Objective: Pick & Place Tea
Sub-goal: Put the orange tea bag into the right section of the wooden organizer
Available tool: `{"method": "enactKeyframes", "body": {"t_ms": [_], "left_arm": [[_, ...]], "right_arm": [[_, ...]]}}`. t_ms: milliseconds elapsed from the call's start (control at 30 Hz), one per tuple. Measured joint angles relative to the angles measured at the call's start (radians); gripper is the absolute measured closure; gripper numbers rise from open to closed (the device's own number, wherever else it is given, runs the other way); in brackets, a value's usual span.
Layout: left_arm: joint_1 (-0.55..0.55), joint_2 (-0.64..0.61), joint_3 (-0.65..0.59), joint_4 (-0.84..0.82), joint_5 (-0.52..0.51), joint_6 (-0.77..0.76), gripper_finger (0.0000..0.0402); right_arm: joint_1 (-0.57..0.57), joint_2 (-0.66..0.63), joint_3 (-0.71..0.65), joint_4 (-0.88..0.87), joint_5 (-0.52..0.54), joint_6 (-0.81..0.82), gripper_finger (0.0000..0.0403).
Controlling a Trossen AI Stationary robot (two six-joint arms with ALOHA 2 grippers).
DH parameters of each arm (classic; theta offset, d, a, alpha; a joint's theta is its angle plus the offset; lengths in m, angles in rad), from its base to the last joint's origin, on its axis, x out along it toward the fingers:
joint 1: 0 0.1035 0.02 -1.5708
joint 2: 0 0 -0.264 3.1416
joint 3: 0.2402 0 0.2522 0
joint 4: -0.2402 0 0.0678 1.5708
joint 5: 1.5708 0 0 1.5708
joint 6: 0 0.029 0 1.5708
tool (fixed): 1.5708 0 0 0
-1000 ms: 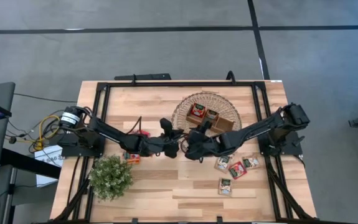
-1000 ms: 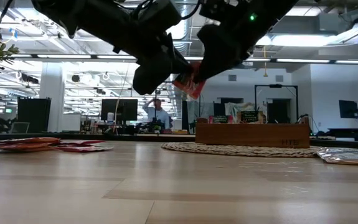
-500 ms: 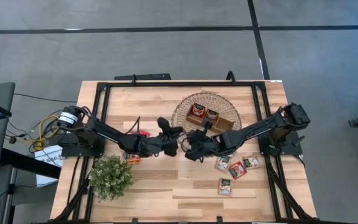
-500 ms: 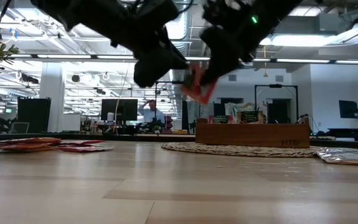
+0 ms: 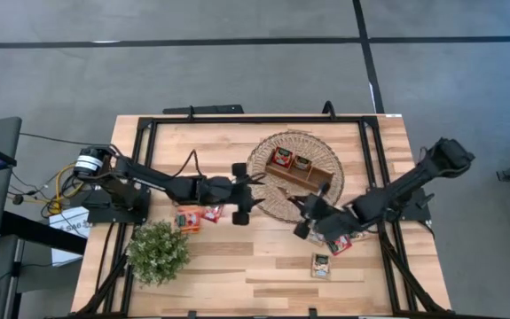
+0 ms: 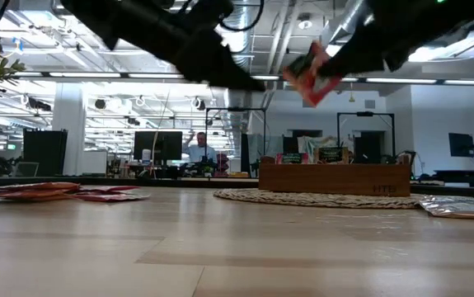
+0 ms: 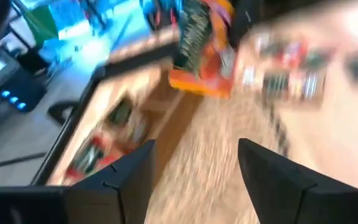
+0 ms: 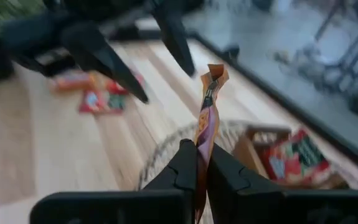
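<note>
**SACHET IN R. GRIPPER — PLACEMENT INTO TRAY PENDING**

Right gripper (image 8: 202,163): fingers pinched tight on an orange sachet (image 8: 207,112), held edge-on, standing up from the fingertips. In high view, r. gripper (image 5: 305,219) at the near edge of the woven mat (image 5: 263,155), beside the wooden tray (image 5: 322,175). In low view, sachet (image 6: 309,73) well above table, tilted.

Left gripper (image 7: 194,165): fingers apart, nothing between them. In high view, moving (image 5: 243,206) at mat's left edge, near loose sachets (image 5: 198,215).

Tea elsewhere: two packets already standing in tray (image 5: 290,161); more loose on table (image 5: 333,250) by r. arm.

Judged step: carry and drop into tray. Recommendations:
- Approach from above; line sachet's flat face w/ compartment walls before lowering.
- Pick a free compartment; the rightmost one is free.
- Grip is at bottom edge only, so packet likely floppy; move slow, avoid swing.
- Lower into slot before releasing; a high release risks a bounce onto mat.
- Keep l. arm where it is; arms close together, collision risk.
</note>
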Motion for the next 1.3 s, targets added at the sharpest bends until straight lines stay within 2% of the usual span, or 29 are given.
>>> {"method": "enactKeyframes", "body": {"t_ms": [133, 233, 300, 433, 533, 700, 833, 1067, 1167, 1300], "left_arm": [[0.013, 0.035, 0.000, 0.183, 0.093, -0.062, 0.0189], [0.011, 0.063, 0.000, 0.289, 0.138, -0.106, 0.0190], [0.011, 0.077, 0.000, 0.336, 0.166, -0.122, 0.0190], [0.012, 0.103, 0.000, 0.408, 0.292, -0.132, 0.0200], [0.008, 0.122, -0.001, 0.453, 0.285, -0.155, 0.0226], [0.009, 0.132, -0.001, 0.477, 0.205, -0.178, 0.0309], [0.009, 0.133, -0.001, 0.488, 0.192, -0.179, 0.0385], [0.003, 0.133, -0.001, 0.452, 0.199, -0.149, 0.0401], [0.002, 0.133, -0.001, 0.397, 0.167, -0.101, 0.0401], [0.003, 0.133, -0.001, 0.282, 0.111, -0.024, 0.0401]], "right_arm": [[0.032, -0.044, -0.087, 0.293, -0.001, -0.187, 0.0390], [0.045, -0.043, -0.120, 0.436, -0.011, -0.300, 0.0396], [0.045, -0.043, -0.124, 0.471, -0.015, -0.334, 0.0396], [0.041, -0.043, -0.124, 0.471, -0.055, -0.336, 0.0387], [0.038, -0.043, -0.124, 0.472, -0.059, -0.336, 0.0386], [0.036, -0.043, -0.124, 0.472, -0.061, -0.336, 0.0390], [0.022, -0.042, -0.124, 0.468, -0.076, -0.332, 0.0379], [-0.015, -0.042, -0.124, 0.380, -0.138, -0.286, 0.0348], [-0.011, -0.075, -0.124, 0.253, -0.113, -0.243, 0.0323], [0.000, -0.133, -0.078, -0.001, -0.079, -0.141, 0.0271]]}}
